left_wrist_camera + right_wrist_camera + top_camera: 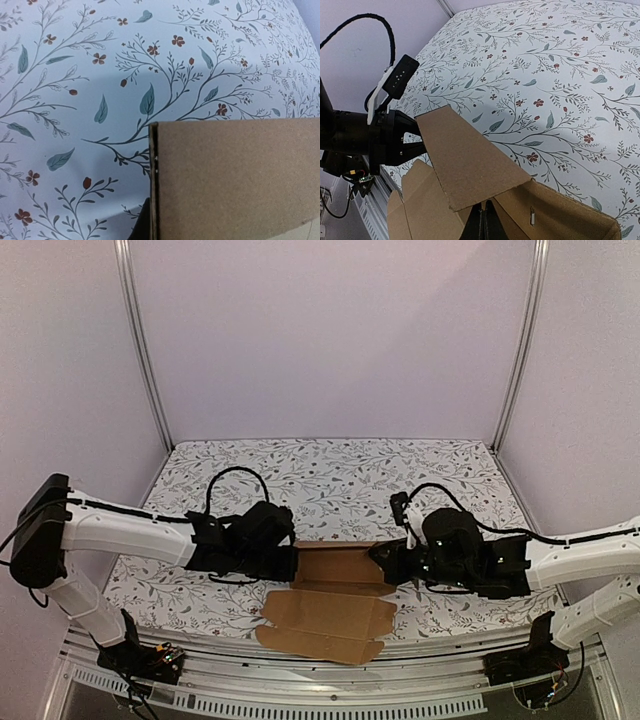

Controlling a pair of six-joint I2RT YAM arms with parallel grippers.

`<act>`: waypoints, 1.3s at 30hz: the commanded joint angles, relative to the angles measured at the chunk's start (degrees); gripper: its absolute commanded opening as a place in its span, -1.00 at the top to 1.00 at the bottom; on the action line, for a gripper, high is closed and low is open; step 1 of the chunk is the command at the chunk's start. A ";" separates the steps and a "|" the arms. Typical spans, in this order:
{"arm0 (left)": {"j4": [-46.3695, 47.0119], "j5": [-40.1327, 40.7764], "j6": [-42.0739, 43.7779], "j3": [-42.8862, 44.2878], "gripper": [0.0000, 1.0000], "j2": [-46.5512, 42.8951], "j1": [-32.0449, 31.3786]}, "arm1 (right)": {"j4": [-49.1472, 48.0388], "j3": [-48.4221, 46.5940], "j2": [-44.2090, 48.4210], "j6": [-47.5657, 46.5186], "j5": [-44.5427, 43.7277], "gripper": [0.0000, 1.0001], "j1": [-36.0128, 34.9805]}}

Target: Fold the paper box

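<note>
The paper box (335, 612) is a plain brown die-cut sheet, part flat near the table's front edge, part raised as a panel (340, 565) between my grippers. My left gripper (291, 562) grips the panel's left end; in the left wrist view the cardboard (235, 180) covers the jaws and only one dark finger (142, 225) shows. My right gripper (381, 558) is at the panel's right end. In the right wrist view its fingers (492, 226) are pressed together under a raised flap (465, 160), on the box wall with a small slot (531, 216). The left gripper (395, 142) holds the flap's far end.
The table is covered by a floral cloth (330, 475). A metal rail (300, 665) runs along the front edge, close below the flat part of the sheet. Lilac walls and aluminium posts (145, 350) enclose the back and sides.
</note>
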State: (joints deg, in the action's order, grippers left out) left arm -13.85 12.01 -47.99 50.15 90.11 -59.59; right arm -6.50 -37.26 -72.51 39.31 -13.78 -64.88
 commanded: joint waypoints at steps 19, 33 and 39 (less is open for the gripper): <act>5.44 -1.77 -1.27 -8.00 1.00 -13.70 6.66 | 10.55 0.23 21.84 -16.83 11.51 1.00 -0.28; 12.82 -10.59 -8.48 -12.29 1.00 -21.45 9.19 | -5.88 5.10 22.79 -17.51 20.17 1.00 -0.36; 15.15 -11.57 -9.37 -12.60 1.00 -23.24 9.32 | -12.66 5.35 20.75 -16.90 15.58 1.00 -0.40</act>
State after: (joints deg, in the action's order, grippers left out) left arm -2.68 2.22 -55.81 38.44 68.49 -51.18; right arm -12.29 -32.91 -50.68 22.59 4.62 -64.88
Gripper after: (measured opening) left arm 0.038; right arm 0.003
